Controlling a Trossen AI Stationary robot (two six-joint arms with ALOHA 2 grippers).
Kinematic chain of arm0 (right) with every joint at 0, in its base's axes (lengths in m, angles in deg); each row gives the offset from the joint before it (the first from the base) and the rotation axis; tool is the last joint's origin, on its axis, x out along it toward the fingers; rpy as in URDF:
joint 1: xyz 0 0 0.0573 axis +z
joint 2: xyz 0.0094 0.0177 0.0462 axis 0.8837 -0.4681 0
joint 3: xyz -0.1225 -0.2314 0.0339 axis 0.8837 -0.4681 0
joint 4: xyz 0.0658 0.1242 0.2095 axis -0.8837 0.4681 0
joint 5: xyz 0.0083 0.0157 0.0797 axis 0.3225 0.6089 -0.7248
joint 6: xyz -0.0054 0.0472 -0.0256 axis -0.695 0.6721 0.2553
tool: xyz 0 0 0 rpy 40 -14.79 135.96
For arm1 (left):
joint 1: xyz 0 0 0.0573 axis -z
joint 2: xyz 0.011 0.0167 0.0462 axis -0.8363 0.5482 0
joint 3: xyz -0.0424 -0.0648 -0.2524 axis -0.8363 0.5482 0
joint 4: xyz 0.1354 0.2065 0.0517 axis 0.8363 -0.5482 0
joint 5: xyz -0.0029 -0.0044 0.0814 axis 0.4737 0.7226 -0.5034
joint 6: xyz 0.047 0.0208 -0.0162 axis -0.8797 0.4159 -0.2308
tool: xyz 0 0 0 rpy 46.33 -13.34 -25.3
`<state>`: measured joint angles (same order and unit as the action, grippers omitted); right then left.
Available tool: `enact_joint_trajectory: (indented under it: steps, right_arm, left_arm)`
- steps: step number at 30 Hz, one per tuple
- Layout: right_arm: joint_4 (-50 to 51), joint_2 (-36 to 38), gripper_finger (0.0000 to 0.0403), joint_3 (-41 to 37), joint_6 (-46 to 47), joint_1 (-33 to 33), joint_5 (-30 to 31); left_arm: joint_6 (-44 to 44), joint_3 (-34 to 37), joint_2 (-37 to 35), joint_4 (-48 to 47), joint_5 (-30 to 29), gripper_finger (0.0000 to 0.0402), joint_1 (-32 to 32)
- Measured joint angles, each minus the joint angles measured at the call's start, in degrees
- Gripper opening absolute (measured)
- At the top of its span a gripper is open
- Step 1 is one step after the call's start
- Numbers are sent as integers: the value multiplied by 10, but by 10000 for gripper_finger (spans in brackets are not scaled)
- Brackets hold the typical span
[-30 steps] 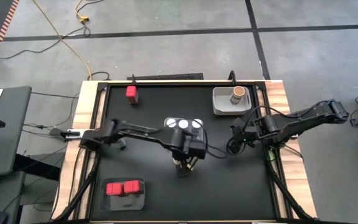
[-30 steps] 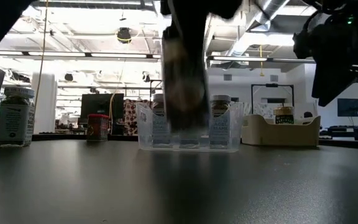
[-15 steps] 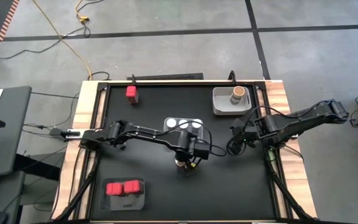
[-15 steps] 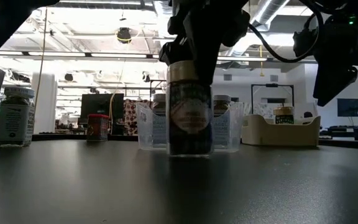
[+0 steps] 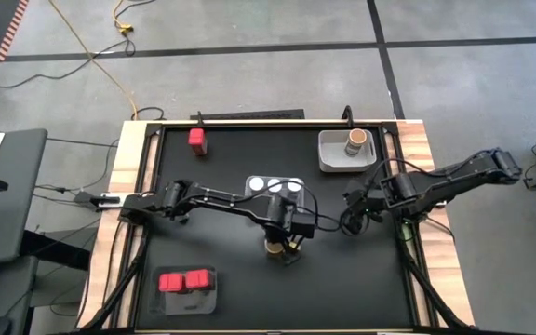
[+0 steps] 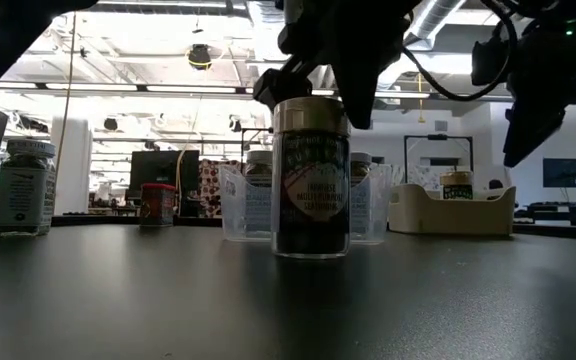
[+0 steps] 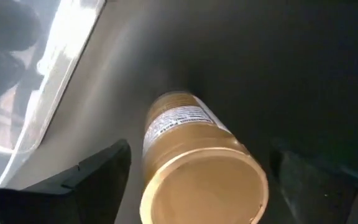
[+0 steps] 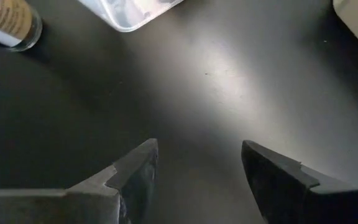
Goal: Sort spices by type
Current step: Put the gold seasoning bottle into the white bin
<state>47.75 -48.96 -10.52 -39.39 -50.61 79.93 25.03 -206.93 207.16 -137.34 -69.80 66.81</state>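
Note:
A tan-brown cylindrical jar (image 5: 274,247) (image 6: 311,180) stands upright on its base on the black table, near the middle. My left gripper (image 5: 285,240) (image 7: 201,186) hovers over it, open, one finger on each side of the jar's tan lid (image 7: 204,186) with a narrow gap on both sides. My right gripper (image 5: 350,216) (image 8: 197,168) is open over bare table to the jar's right. Another tan jar (image 5: 354,141) sits in the grey tray (image 5: 328,158). White-lidded jars (image 5: 275,186) stand in a clear tray. Two red boxes (image 5: 184,281) lie in a clear tray, and one red box (image 5: 196,140) stands alone.
The clear tray with white-lidded jars (image 6: 368,210) stands just behind the tan jar. The grey tray (image 6: 453,210) is at the far right corner. The table's wooden border (image 5: 426,186) frames the black mat. There is open mat near the front right (image 5: 352,279).
My left gripper has moved a little toward the table's near edge and come down with the tan jar. The jar was off the table and blurred a second ago. It now stands upright on the mat in front of the clear tray. My right arm has kept still.

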Motion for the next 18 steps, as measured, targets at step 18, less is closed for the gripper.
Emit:
enact_joint_trajectory:
  steps: [18]
  right_arm:
    - [-100, 0, 260, 0, 12, 52, -1]
  left_arm:
    - [-60, -24, -97, -51, -71, 362, 1]
